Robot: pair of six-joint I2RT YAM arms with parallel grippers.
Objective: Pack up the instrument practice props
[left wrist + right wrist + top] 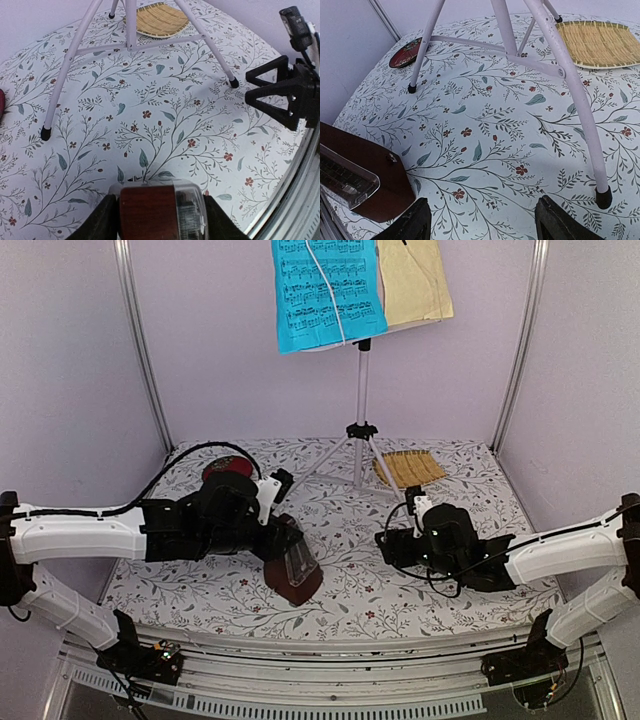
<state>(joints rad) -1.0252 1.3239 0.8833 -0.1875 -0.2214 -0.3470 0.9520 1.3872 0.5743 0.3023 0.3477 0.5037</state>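
Two grippers are working low over the table [350,612]. Left gripper [159,227] is clamping the dark red-brown metronome [297,575] by its sides near the front edge, left of centre. Right gripper [480,222] is hanging open, gripping nothing, front right. Music stand [361,390] is standing toward the back edge, with blue sheet [325,290] and pale-yellow sheet [412,280] resting on its desk.

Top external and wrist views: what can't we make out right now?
- Top external: blue music sheet, pale-yellow music sheet and the desk of the tall silver tripod music stand run off the top edge.
- Top external: red round disc partly hidden behind left arm.
- Left wrist: dark red-brown pyramid metronome cut by bottom edge; left gripper contact unclear.
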